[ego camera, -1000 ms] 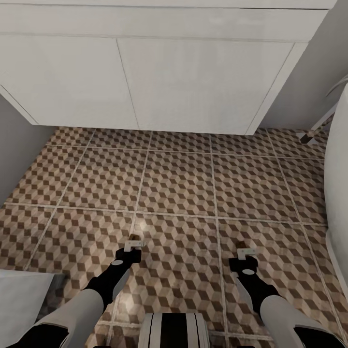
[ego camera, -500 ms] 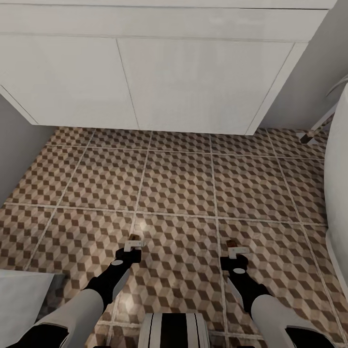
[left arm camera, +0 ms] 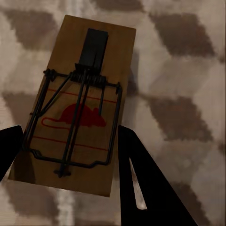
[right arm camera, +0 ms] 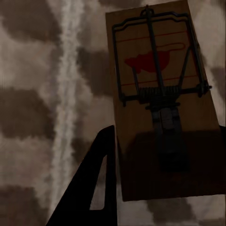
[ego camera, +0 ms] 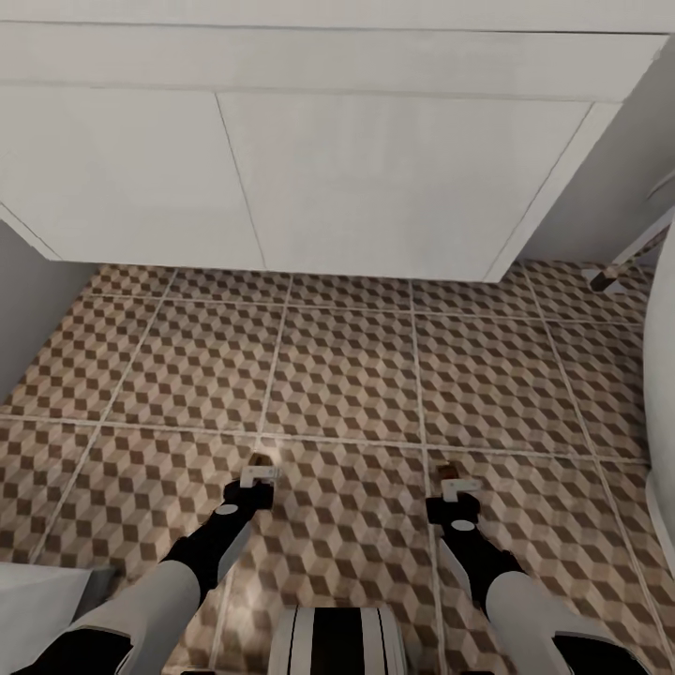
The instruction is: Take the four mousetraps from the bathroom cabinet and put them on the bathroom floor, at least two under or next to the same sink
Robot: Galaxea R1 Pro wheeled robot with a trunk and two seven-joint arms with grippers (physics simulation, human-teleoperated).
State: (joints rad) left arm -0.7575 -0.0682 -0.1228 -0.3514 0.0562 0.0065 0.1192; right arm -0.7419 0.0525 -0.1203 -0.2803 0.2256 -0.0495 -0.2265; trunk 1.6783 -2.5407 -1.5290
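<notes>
Near the robot, the left gripper [ego camera: 260, 474] grasps a mousetrap [left arm camera: 77, 103] and the right gripper [ego camera: 457, 487] grasps another [right arm camera: 162, 101], boards pointing forward above the patterned floor [ego camera: 347, 375]. The white vanity [ego camera: 309, 178] lies straight ahead.

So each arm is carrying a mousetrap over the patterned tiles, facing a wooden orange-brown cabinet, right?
Not quite. The unit ahead is the white vanity, not a wooden orange-brown cabinet; the head view shows its two plain white doors. The rest holds: the left fingers grip one mousetrap, the right fingers grip another mousetrap, over the patterned tiles.
</notes>
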